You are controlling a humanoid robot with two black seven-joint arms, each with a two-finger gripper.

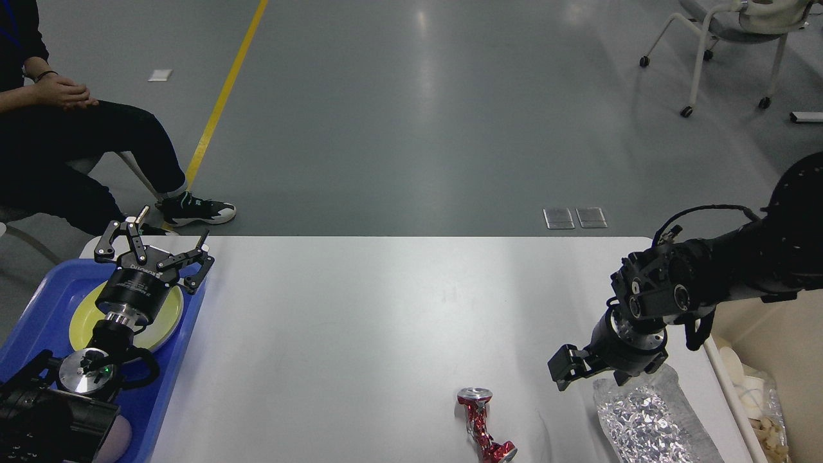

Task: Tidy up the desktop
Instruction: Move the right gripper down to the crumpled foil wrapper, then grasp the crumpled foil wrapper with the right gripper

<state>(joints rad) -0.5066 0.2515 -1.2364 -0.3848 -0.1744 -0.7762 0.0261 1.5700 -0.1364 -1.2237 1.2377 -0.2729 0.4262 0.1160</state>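
Note:
The white desktop [360, 328] carries a crushed red can [482, 424] near its front edge and a crumpled silver foil bag [649, 424] at the front right. My right gripper [588, 378] hangs open just above the bag's far end, to the right of the can. One of its fingers [564, 370] shows plainly; the other is partly hidden against the bag. My left gripper [154, 247] stands open and empty over the far edge of a blue tray [38, 308] at the left.
A yellow-green plate [164, 315] lies in the blue tray under my left wrist. A beige bin [771, 334] holding paper scraps stands past the table's right edge. A person [64, 148] sits at the back left. A chair [726, 26] stands far right.

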